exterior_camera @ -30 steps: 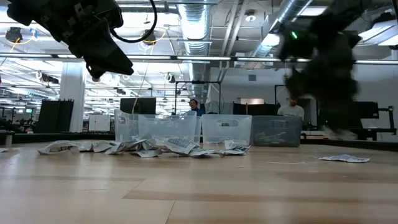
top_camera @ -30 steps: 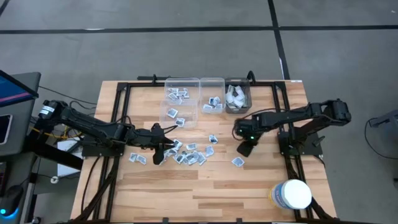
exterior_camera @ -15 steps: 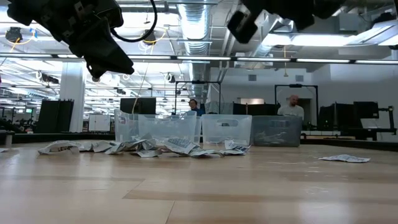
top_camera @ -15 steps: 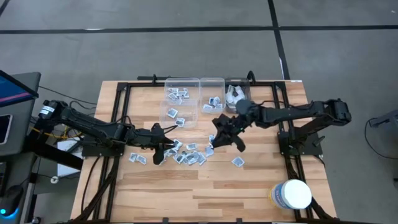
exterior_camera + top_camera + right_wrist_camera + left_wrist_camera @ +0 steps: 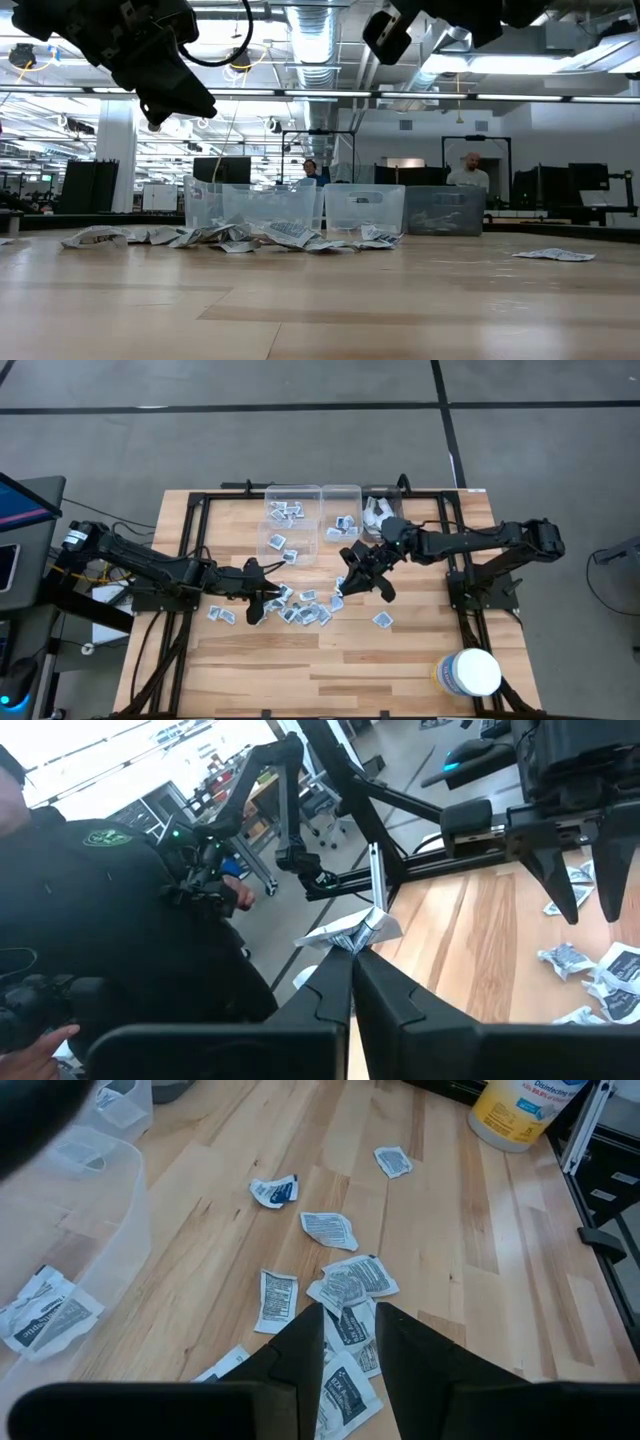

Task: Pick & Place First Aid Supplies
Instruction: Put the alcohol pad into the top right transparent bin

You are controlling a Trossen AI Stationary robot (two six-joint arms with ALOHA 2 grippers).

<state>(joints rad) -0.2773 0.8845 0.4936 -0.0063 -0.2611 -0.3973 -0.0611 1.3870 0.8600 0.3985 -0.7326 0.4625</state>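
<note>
Shifted from the lone packet's side toward the clear plastic bins (image 5: 300,520): right end effector (image 5: 351,952), pinched on a crumpled white-grey packet (image 5: 350,932), shown only by its wrist view. Left end effector (image 5: 347,1335), fingers slightly parted, empty, above scattered flat square packets (image 5: 300,608) on the wooden surface (image 5: 330,660).

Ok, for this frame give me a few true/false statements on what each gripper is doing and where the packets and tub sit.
1. The right gripper is shut on a packet. True.
2. The left gripper holds a packet. False: its fingers stand apart with nothing between them, above the packet pile.
3. The white tub stands inside a clear bin. False: it stands at the table's near right corner.
4. One lone packet lies apart, right of the pile. True.
5. All bins are empty. False: they hold packets.
</note>
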